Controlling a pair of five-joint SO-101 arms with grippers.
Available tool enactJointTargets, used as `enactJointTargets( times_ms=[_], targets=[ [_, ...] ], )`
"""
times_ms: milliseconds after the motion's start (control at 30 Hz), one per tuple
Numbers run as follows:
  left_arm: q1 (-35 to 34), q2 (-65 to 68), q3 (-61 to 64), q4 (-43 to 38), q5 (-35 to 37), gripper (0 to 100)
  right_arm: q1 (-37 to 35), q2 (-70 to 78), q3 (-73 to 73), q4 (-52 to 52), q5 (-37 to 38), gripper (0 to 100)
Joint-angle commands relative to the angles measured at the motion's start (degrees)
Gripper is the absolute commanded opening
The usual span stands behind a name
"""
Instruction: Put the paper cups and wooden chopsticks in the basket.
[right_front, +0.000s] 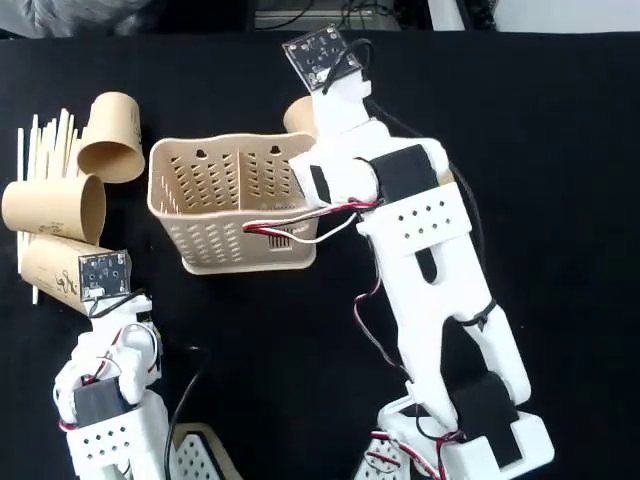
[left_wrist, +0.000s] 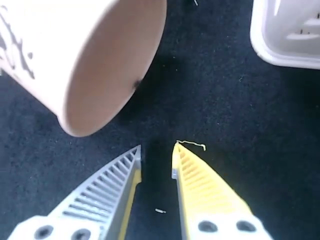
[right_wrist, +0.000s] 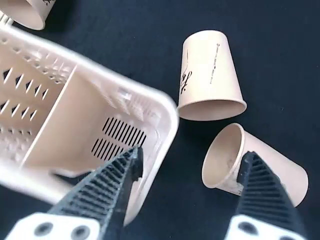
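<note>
- The basket (right_front: 235, 200) sat upright in the middle of the black counter (right_front: 560, 150).
- Three paper cups (right_front: 55, 205) lay on their sides well to one side of the basket, in front of the left arm. The wooden chopsticks (right_front: 45, 150) were spread beside them and partly covered by them.
- The left tool (left_wrist: 157, 146) was slightly parted with nothing between its fingers. It hung over bare counter, just short of the mouth of the nearest cup (left_wrist: 85, 60).
- The right tool (right_wrist: 191, 152) was spread wide and empty at the basket's far end. One finger was over the basket's end wall and the other over a lying cup (right_wrist: 222, 160); I could not tell whether either touched.
- Another cup (right_wrist: 210, 75) lay on its side just beside the lying cup, outside the basket.
</note>
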Motion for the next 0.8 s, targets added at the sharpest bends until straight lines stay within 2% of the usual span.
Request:
enactJointTargets(
  times_ms=[0, 100, 233, 367, 467, 567, 767],
  targets=[
    [0.0, -0.4, 1.1, 0.2, -0.4, 11, 0.1, -1.5, -3.1, 0.1, 2.0, 30.0],
    [0.0, -0.4, 1.1, 0.2, -0.4, 11, -1.8, -1.5, -4.3, 2.0, 2.3, 30.1],
    [0.0, -0.4, 1.1, 0.2, -0.4, 11, -3.7, -4.0, -12.0, 9.7, 2.7, 30.1],
    [0.0, -0.4, 1.1, 0.2, -0.4, 11, -3.3, -7.8, -22.4, 19.8, 9.4, 30.1],
    [0.0, -0.4, 1.1, 0.2, -0.4, 11, -3.3, -9.8, -24.7, 25.2, 15.8, 30.0],
    [0.0, -0.4, 1.1, 0.2, -0.4, 11, 2.1, -12.4, -19.1, 24.4, 19.4, 30.0],
    [0.0, -0.4, 1.1, 0.2, -0.4, 11, 12.7, -16.2, -0.8, 14.0, 25.8, 30.0]
  ],
)
